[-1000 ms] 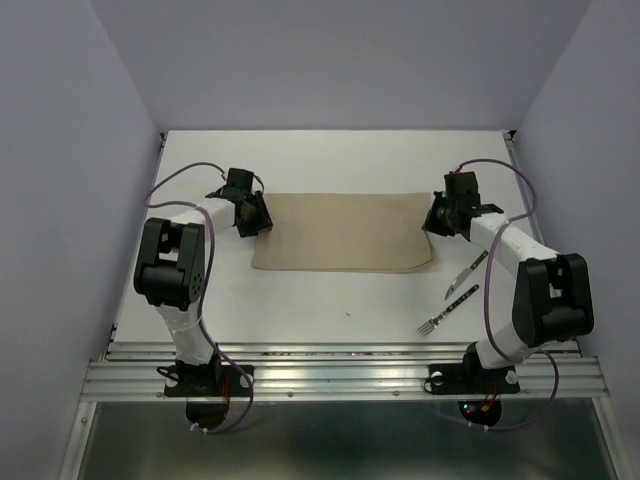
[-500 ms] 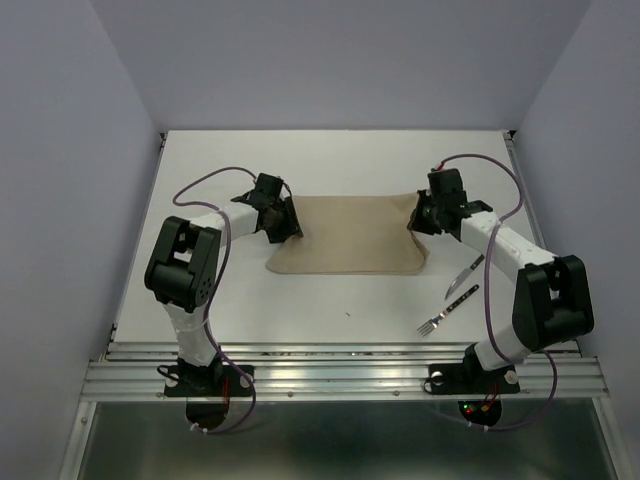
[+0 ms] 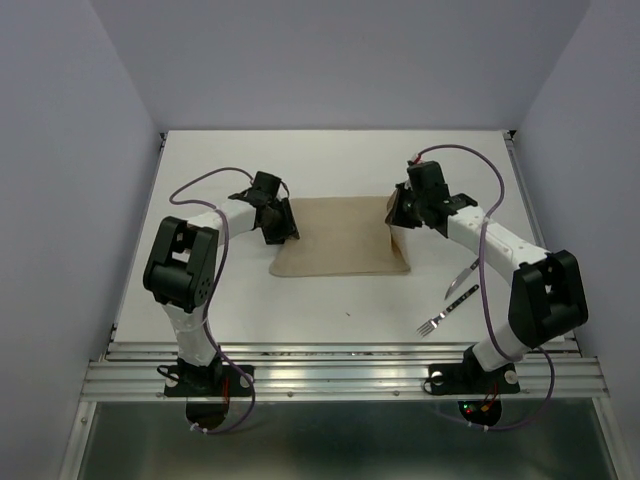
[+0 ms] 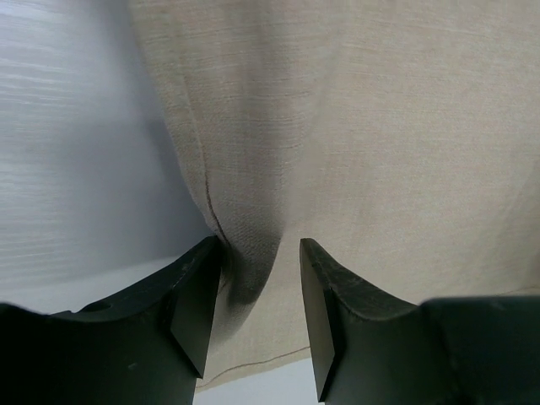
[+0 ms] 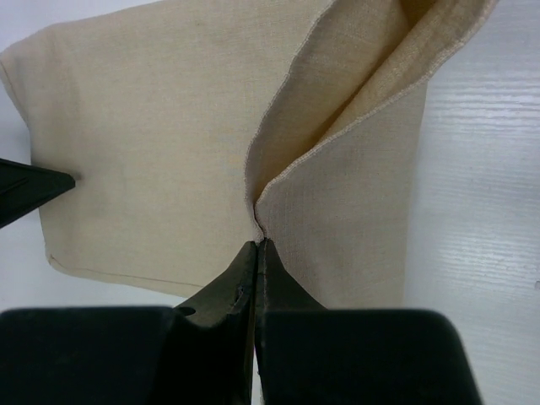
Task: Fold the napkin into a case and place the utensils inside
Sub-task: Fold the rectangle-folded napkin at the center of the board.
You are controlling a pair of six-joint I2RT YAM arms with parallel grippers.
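Beige napkin (image 5: 160, 143) pinched in right fingers (image 5: 232, 291); left fingers (image 4: 196, 295) parted, touching.

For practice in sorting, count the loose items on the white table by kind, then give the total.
napkin: 1
fork: 1
knife: 1
Total: 3

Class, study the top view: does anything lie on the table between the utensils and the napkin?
Nothing visible: bare table separates the fork and knife from the napkin. The right gripper pinches the napkin's right edge.
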